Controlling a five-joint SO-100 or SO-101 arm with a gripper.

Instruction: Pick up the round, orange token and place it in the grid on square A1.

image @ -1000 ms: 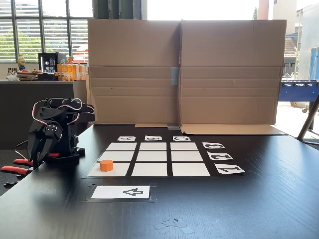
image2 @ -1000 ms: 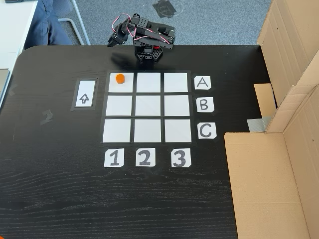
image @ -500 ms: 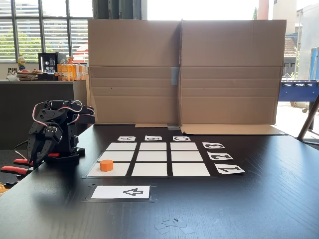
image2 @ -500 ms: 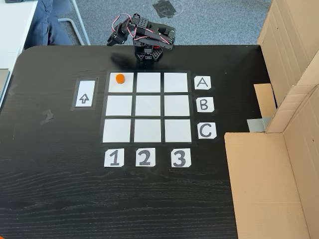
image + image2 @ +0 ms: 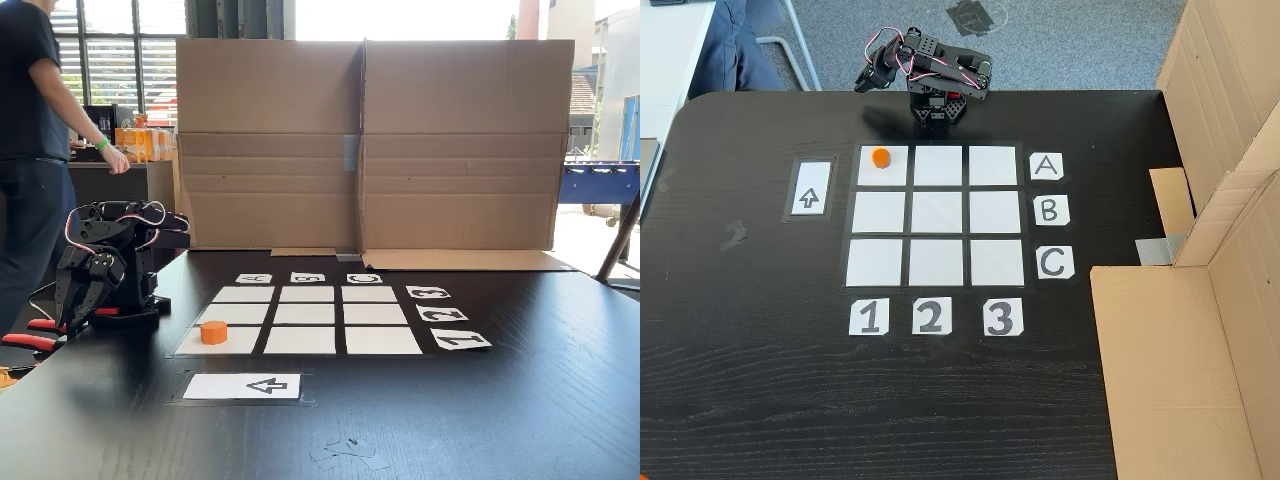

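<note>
One orange token (image 5: 880, 157) sits on square A1 (image 5: 892, 172), the grid's (image 5: 935, 215) corner cell at 10 o'clock in the top-down fixed view. Arm folded at the table (image 5: 760, 380) edge, 12 o'clock of the grid. Gripper (image 5: 76, 308) hangs clear of the token, holding nothing; the jaws are shut. Person (image 5: 30, 150) stands behind the arm.

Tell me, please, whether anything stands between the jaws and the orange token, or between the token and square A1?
Nothing visible does. The token already sits on square A1, the corner cell of the grid by card A and card 1. The gripper is folded back beside the arm's base, with bare table between.
</note>
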